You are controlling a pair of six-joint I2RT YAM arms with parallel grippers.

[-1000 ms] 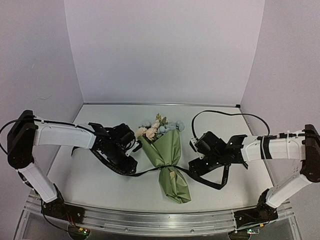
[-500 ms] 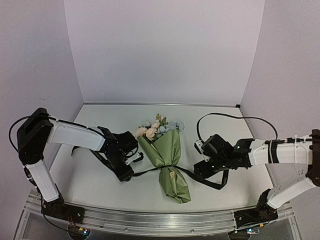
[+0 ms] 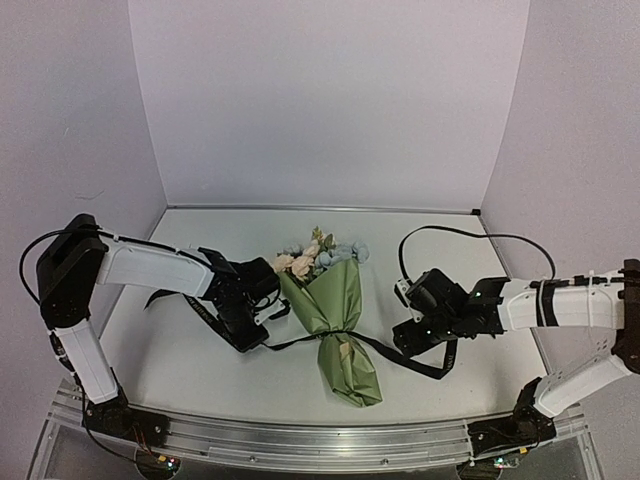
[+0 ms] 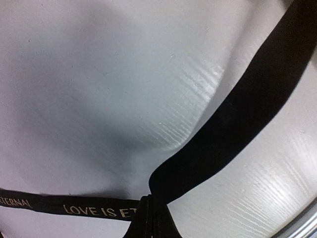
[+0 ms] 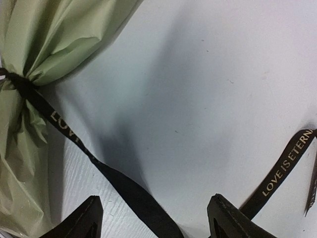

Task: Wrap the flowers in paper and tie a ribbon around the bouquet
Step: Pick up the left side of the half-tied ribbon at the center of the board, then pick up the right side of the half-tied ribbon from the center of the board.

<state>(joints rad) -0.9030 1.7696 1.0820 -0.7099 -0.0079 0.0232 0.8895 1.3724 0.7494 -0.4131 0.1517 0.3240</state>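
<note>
Black ribbon [image 4: 237, 124] is cinched round the waist of the bouquet [image 3: 335, 300], which lies in the middle of the table [image 3: 180, 370], blooms away from me. So I judge the wrapping done and the tying in hand. My left gripper [image 3: 250, 335] is pressed together, pinching the ribbon's left tail low over the table. My right gripper [image 5: 156, 218] is spread, jaws either side of the right tail without touching it. Next, I reckon, the right must leave that tail lying and draw away to the right. Then the left should carry its tail up over the bouquet, while the right stays clear.
</note>
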